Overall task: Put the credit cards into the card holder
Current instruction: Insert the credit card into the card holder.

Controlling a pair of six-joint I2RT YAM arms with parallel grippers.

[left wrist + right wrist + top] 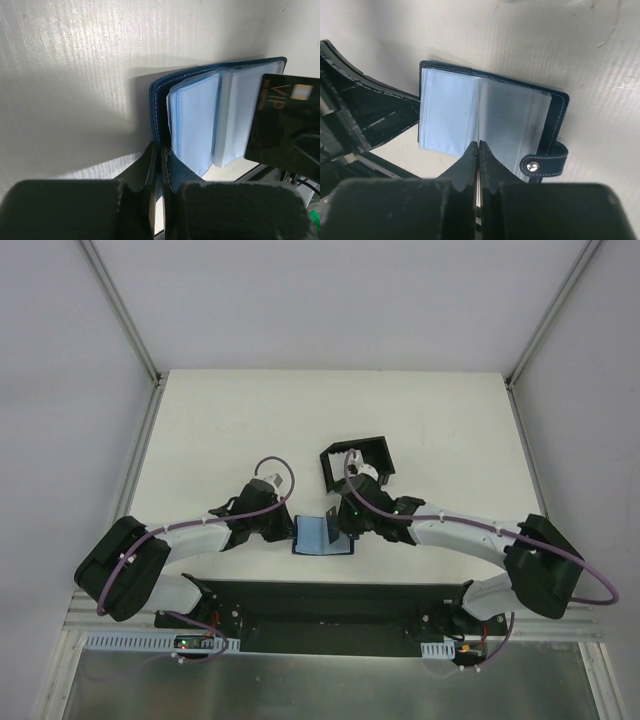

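**So: one holder, one card, both jaws pinched**

Counting left to right, there's one left arm (180,537), one open card holder (196,125), one dark VIP card (287,120), one right arm (470,533), plus one black tray (327,468). The left jaws are clamped on the holder's navy cover edge. The right jaws are pinching the card over the clear sleeves. The holder lies near the surface's (230,420) front edge with the tray just behind it, and white surface runs beyond. Grey walls all round.
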